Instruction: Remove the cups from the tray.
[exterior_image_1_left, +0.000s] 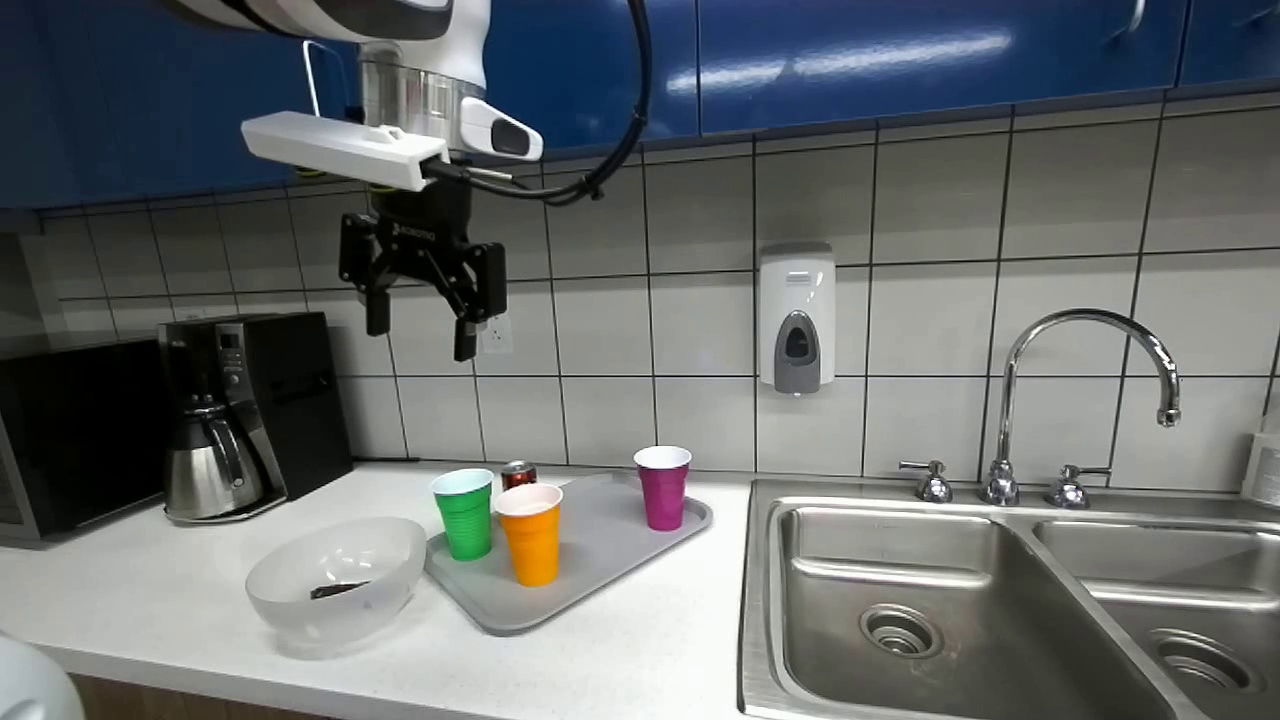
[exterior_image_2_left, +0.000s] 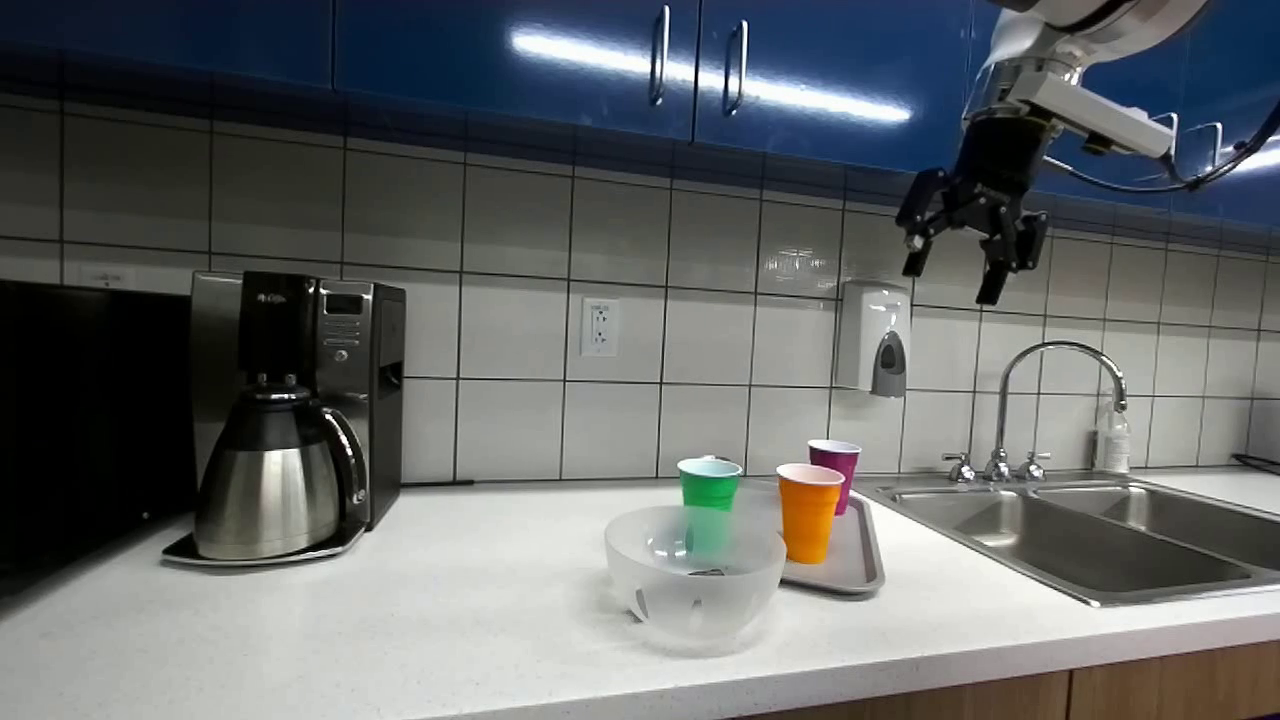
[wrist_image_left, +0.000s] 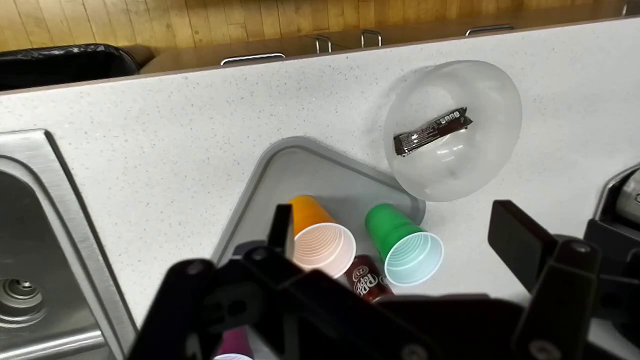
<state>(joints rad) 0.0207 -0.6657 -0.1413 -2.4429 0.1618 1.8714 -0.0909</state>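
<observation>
The grey tray (exterior_image_1_left: 625, 535) lies on the counter. On it stand three upright cups: the green cup (exterior_image_1_left: 466, 528) and orange cup (exterior_image_1_left: 533, 548) close together, and the purple cup (exterior_image_1_left: 664, 500) apart at the sink end. In an exterior view the green cup (exterior_image_2_left: 708, 488) shows partly through the bowl, and the orange cup (exterior_image_2_left: 808, 520) partly covers the purple cup (exterior_image_2_left: 838, 462). My gripper (exterior_image_1_left: 421, 335) is open and empty, high above the counter. In the wrist view the orange cup (wrist_image_left: 310, 212) and green cup (wrist_image_left: 392, 230) appear between the fingers; the purple cup (wrist_image_left: 235, 345) is mostly hidden.
A dark red can (wrist_image_left: 367, 277) stands beside the green and orange cups. A clear bowl (exterior_image_1_left: 335, 610) holding a dark wrapped bar (wrist_image_left: 432, 131) stands against the tray's corner. A coffee maker (exterior_image_1_left: 275, 400), sink (exterior_image_1_left: 890, 560), faucet (exterior_image_1_left: 1010, 400) and soap dispenser (exterior_image_1_left: 797, 320) surround the area.
</observation>
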